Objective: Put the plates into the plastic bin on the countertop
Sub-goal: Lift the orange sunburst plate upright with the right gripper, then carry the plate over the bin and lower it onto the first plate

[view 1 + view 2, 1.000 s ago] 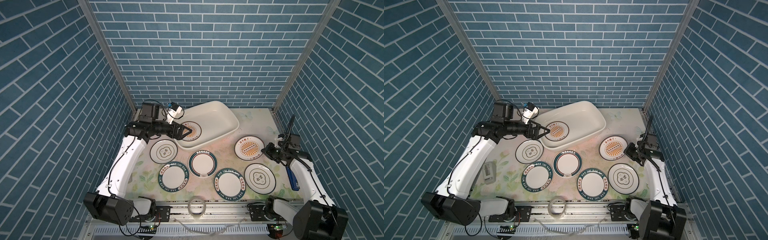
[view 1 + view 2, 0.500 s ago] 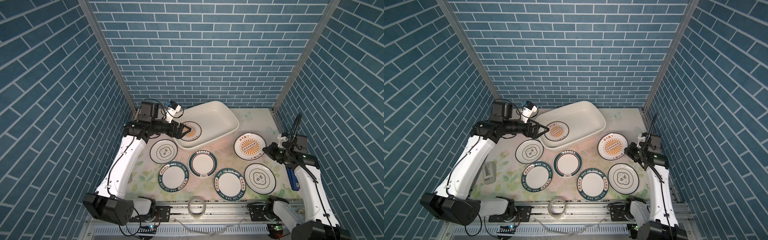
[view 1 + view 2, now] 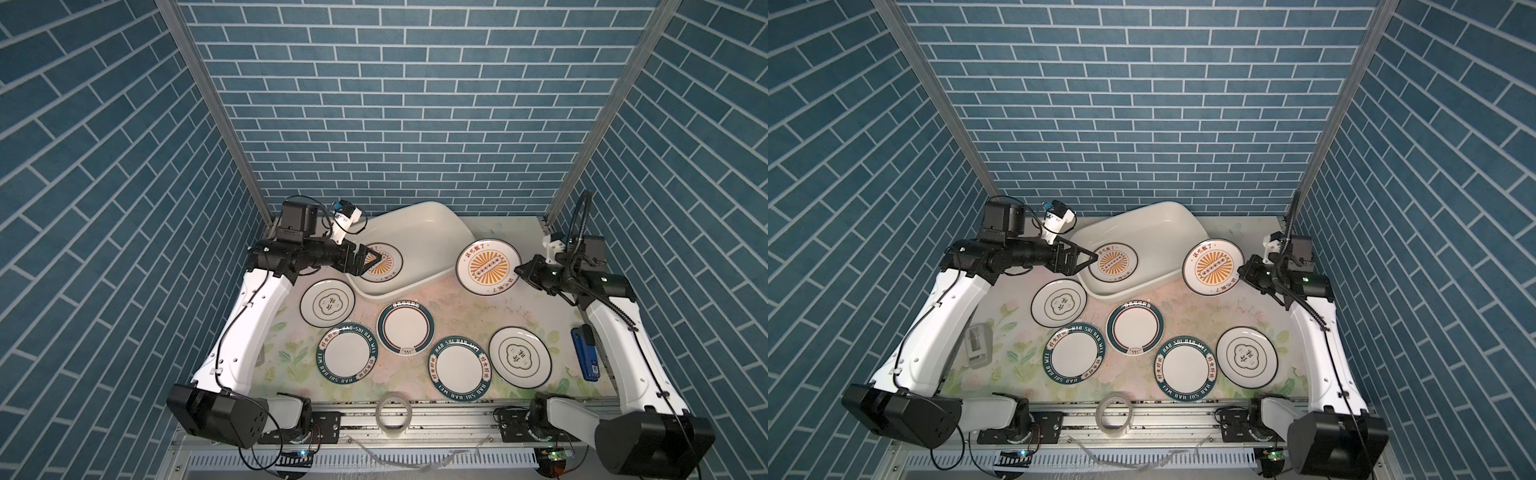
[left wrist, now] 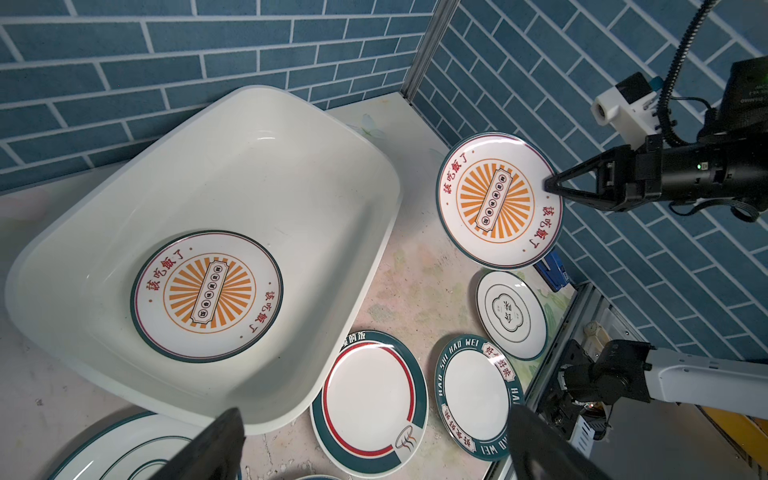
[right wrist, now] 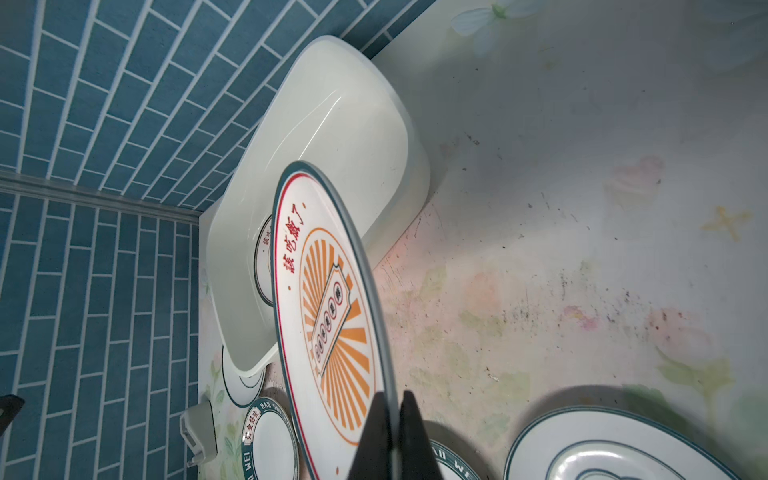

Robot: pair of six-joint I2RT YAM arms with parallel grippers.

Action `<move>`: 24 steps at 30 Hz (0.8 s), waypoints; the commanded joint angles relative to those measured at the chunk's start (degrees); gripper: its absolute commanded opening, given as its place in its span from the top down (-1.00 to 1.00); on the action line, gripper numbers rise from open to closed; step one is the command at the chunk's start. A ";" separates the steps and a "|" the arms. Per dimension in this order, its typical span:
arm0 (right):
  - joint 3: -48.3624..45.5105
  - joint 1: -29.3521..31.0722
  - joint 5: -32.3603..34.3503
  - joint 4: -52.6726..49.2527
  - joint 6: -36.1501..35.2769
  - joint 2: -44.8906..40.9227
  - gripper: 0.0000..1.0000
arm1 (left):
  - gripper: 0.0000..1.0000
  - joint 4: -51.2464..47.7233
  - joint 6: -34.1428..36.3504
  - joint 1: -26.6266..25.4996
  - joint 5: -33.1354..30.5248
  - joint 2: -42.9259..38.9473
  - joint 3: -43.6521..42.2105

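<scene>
right end effector clamps a sunburst plate aloft — left end effector gapes over the bin.

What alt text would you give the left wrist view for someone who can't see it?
The right gripper pinches the rim of a tilted orange sunburst plate held up beside the white plastic bin, where a matching plate lies flat. Other plates lie on the flowered countertop.
</scene>
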 commanded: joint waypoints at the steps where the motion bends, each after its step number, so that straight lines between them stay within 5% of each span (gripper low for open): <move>1: 7.08 4.14 0.10 5.43 2.07 6.03 1.00 | -0.99 -1.62 0.90 0.47 -0.59 -0.03 1.70; 24: 49.08 23.08 -5.97 11.07 3.31 57.48 1.00 | -0.99 1.54 1.11 2.65 -2.39 -5.85 -3.83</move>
